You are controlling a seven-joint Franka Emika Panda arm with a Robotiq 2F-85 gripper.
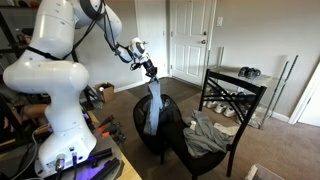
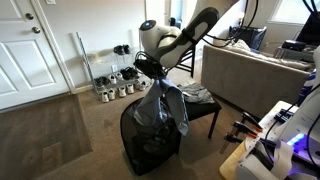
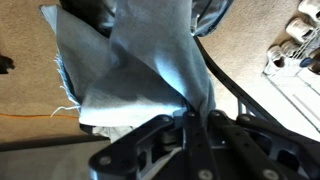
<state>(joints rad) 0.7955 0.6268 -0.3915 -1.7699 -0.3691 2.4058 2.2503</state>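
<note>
My gripper (image 1: 152, 74) is shut on the top of a blue-grey garment (image 1: 152, 108) and holds it up so that it hangs down into a black mesh hamper (image 1: 142, 128). In the other exterior view the gripper (image 2: 152, 70) pinches the cloth (image 2: 160, 105) above the hamper (image 2: 130, 140). In the wrist view the jaws (image 3: 197, 115) are closed on a fold of the blue cloth (image 3: 130, 70), which fills most of the picture.
A black chair (image 1: 232, 100) stands beside the hamper with grey clothes (image 1: 208, 138) on its seat. White doors (image 1: 190, 40) are behind. Shoes (image 2: 115, 85) line the wall by a rack. A sofa (image 2: 255, 75) stands nearby. The floor is brown carpet.
</note>
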